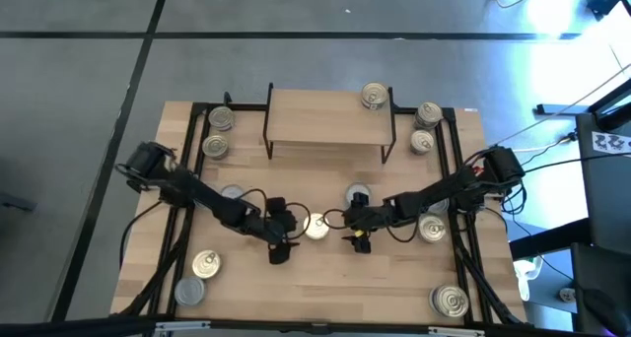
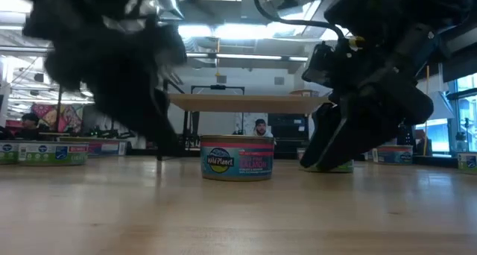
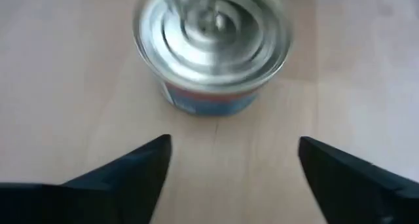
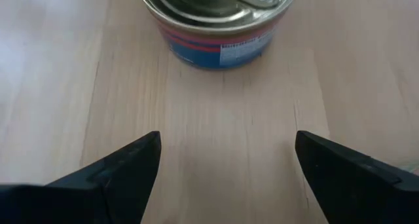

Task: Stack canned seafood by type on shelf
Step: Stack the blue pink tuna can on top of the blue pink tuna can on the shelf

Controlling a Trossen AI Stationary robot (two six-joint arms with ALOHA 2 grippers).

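A round tin (image 1: 315, 226) stands on its base on the tabletop, between my two grippers. In the low view it (image 2: 237, 158) shows a teal and pink label. My left gripper (image 1: 292, 235) is just left of it, open, with the tin (image 3: 213, 47) ahead of its fingers (image 3: 232, 145). My right gripper (image 1: 348, 228) is just right of it, also open, and its wrist view shows a pull-ring lid (image 4: 219, 14) ahead of the fingers (image 4: 226, 139). Neither gripper touches the tin. The light-wood shelf (image 1: 325, 120) stands at the table's far side, with one tin (image 1: 374, 96) on its top near the right end.
More tins stand around the table: two left of the shelf (image 1: 219, 130), two right of it (image 1: 425, 127), one (image 1: 357, 194) behind my right gripper, one (image 1: 432, 227) under the right arm, two near-left (image 1: 206, 265) and one near-right (image 1: 450, 300). People sit in the room beyond.
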